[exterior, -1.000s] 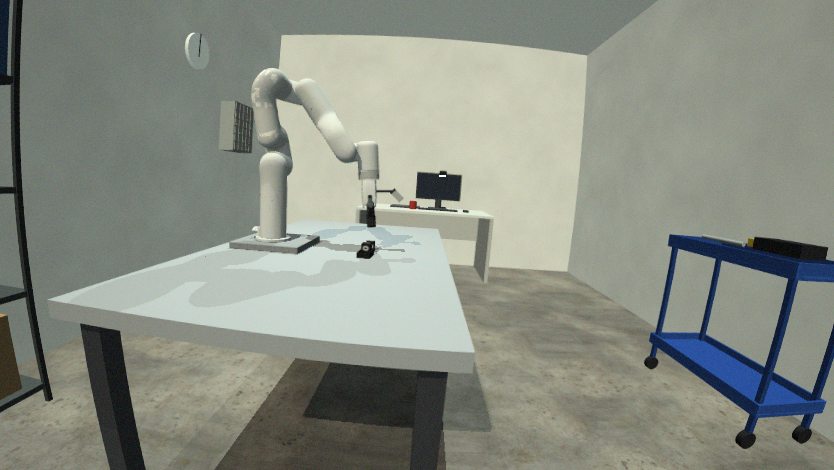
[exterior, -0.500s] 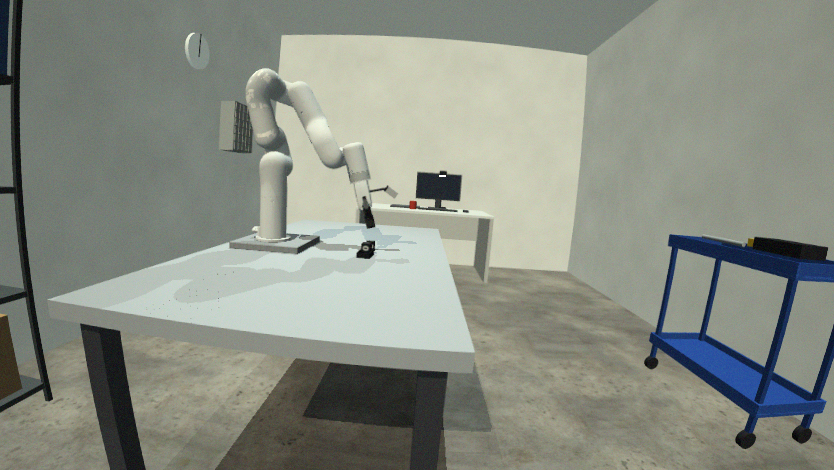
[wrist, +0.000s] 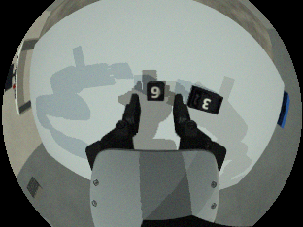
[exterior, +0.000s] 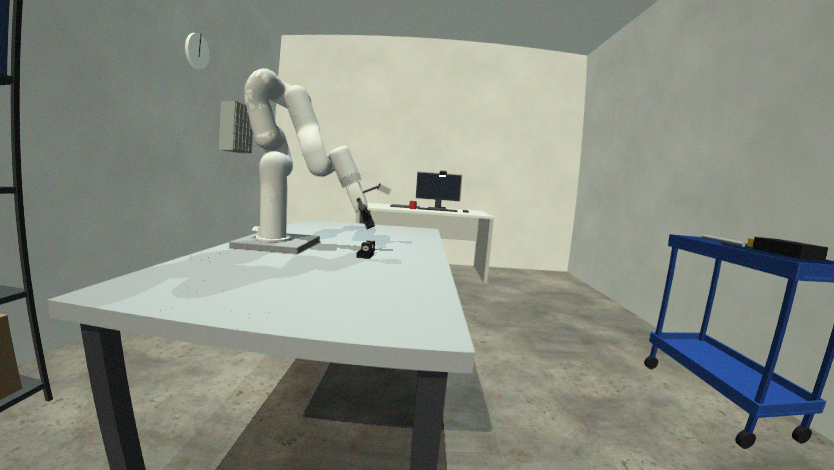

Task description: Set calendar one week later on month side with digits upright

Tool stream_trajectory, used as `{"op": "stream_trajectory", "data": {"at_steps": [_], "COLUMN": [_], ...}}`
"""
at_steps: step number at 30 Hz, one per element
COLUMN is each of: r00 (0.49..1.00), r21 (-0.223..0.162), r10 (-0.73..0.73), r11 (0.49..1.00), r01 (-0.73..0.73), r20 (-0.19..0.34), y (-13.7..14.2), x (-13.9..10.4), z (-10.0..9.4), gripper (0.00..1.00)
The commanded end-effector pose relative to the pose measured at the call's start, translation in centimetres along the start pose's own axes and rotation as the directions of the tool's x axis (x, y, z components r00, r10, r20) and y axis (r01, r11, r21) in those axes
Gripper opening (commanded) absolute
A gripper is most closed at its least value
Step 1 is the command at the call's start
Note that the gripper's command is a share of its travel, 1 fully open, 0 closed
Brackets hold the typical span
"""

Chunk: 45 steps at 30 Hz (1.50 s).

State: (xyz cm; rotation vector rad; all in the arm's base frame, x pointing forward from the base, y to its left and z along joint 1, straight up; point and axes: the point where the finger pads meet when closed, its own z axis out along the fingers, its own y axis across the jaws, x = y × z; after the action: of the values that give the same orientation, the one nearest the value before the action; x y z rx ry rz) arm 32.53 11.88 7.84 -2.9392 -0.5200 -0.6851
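Observation:
Two black calendar cubes with white digits lie on the white table [exterior: 280, 303] [wrist: 214, 40]. In the wrist view one cube [wrist: 155, 92] shows a digit that reads as 9 from here, and it lies beyond my fingertips. The other cube [wrist: 206, 101] shows a 3 and lies tilted to its right. In the exterior view they show as one small dark cluster [exterior: 365, 249]. My gripper [exterior: 367, 220] [wrist: 156, 102] hangs tilted a little above the cubes, fingers apart with nothing between them. I cannot make out the tray clearly.
The arm's grey base plate [exterior: 274, 242] sits at the table's back left. A desk with a monitor [exterior: 438, 186] stands behind. A blue cart [exterior: 752, 326] stands at the right and a dark shelf [exterior: 23, 233] at the far left.

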Motion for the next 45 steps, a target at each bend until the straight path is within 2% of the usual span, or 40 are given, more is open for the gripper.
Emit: {"op": "stream_trajectory", "data": {"at_steps": [1,4,10,18,26,35,45], "r00": [1.000,0.999,0.992,0.989,0.968,0.963,0.930], "r21": [0.000,0.000,-0.001,-0.001,-0.002,-0.002,-0.002], "r10": [0.000,-0.001,-0.009,-0.010,-0.010,-0.010,-0.010], "r11": [1.000,1.000,1.000,1.000,1.000,1.000,1.000], "r01": [0.000,0.001,0.009,0.010,0.010,0.010,0.010], "r20": [-0.028,-0.039,-0.130,-0.150,-0.250,-0.268,-0.367], "y": [0.00,0.00,-0.03,-0.04,-0.03,-0.03,-0.06], "x": [0.20,0.18,-0.06,-0.10,-0.22,-0.23,-0.40], "z": [-0.03,0.02,0.04,0.03,-0.03,-0.02,-0.02], "gripper": [0.49,0.49,0.49,0.49,0.49,0.49,0.49]}}
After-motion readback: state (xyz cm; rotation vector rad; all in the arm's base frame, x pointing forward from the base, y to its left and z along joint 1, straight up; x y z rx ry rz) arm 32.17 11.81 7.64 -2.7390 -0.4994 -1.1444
